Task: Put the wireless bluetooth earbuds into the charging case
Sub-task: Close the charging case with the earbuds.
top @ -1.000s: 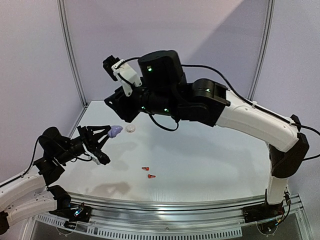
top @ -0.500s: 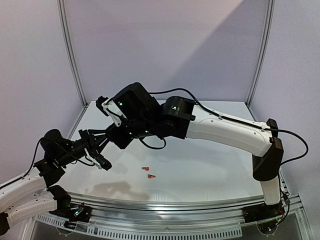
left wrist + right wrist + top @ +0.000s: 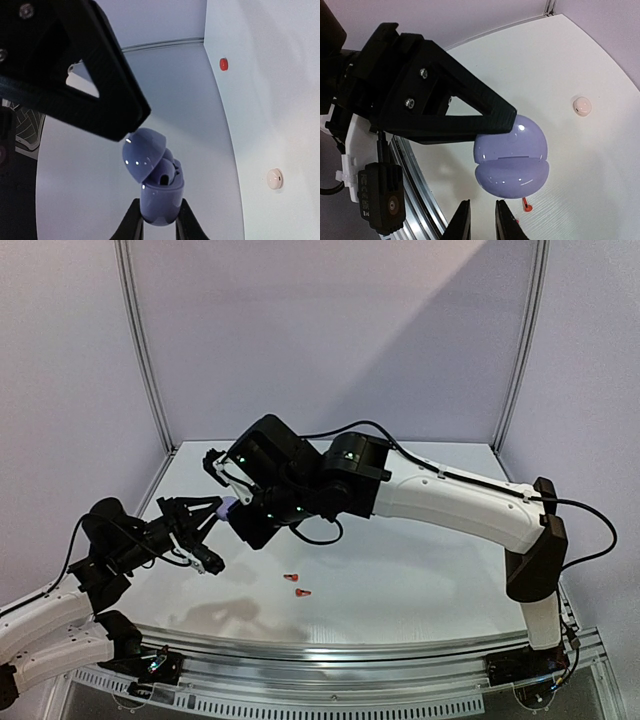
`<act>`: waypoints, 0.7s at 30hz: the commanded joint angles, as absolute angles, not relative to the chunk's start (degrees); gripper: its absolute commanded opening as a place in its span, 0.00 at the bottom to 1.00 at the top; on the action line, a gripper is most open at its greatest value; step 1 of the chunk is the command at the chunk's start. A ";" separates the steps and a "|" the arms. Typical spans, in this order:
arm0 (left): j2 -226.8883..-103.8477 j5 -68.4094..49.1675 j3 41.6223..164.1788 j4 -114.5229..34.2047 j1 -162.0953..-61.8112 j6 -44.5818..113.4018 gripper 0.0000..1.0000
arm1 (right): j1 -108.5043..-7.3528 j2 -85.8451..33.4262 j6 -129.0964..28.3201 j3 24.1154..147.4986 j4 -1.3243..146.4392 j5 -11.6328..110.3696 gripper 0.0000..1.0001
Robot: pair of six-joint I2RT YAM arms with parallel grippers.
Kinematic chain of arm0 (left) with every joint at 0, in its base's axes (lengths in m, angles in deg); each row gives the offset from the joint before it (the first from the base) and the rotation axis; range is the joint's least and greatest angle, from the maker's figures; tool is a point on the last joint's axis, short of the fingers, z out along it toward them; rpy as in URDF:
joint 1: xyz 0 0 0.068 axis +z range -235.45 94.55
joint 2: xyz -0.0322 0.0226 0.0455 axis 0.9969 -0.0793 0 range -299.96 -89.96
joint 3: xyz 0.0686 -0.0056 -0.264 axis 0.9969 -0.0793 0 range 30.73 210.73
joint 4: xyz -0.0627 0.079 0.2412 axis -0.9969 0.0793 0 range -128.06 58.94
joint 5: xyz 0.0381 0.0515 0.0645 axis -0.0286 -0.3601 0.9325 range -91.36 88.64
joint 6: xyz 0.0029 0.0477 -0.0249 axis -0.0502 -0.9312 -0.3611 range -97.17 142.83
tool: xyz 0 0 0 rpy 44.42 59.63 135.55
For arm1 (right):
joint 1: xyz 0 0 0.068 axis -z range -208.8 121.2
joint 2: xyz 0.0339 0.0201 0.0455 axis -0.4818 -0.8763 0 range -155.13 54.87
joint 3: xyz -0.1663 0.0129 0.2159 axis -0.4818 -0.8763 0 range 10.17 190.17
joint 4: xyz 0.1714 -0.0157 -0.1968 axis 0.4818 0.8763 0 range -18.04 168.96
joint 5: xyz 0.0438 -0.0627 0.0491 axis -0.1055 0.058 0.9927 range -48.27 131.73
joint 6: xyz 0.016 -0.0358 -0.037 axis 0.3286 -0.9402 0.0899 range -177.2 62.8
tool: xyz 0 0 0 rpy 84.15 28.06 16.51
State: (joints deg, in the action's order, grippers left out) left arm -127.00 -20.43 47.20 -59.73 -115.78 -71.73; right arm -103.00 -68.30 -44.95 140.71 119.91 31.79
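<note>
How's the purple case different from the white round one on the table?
The purple case is clamped off the table in the left gripper, its lid hinged open; the white case lies loose on the table, untouched. Purple versus cream-white. Both are rounded and glossy.

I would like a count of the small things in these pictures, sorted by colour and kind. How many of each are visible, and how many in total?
lavender case: 1
white round case: 1
red earbuds: 2
lavender earbud: 1
Total: 5
</note>
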 commanded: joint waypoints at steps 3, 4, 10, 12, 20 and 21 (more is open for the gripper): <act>-125.80 -20.66 48.66 -57.05 -115.95 -70.26 0.00 | -102.78 -64.86 -43.53 139.72 124.13 29.87 0.18; -125.70 -20.81 48.66 -56.30 -115.95 -70.35 0.00 | -102.75 -64.50 -43.77 139.72 123.39 30.13 0.18; -124.63 -22.34 47.89 -52.40 -115.95 -72.58 0.00 | -102.79 -58.50 -48.63 135.48 108.30 35.90 0.22; -124.28 -23.18 47.66 -51.98 -115.95 -73.21 0.00 | -102.78 -56.44 -48.47 131.56 101.79 34.78 0.22; -124.11 -22.94 49.04 -52.50 -116.04 -71.04 0.00 | -102.70 -65.27 -47.02 137.53 107.35 28.06 0.21; -124.03 -23.09 49.09 -52.51 -116.04 -70.82 0.00 | -102.72 -65.60 -46.53 137.34 107.00 28.52 0.21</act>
State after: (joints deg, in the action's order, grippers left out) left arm -124.46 -22.72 47.35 -54.85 -115.82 -71.62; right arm -102.97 -60.48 -47.38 136.69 105.98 29.70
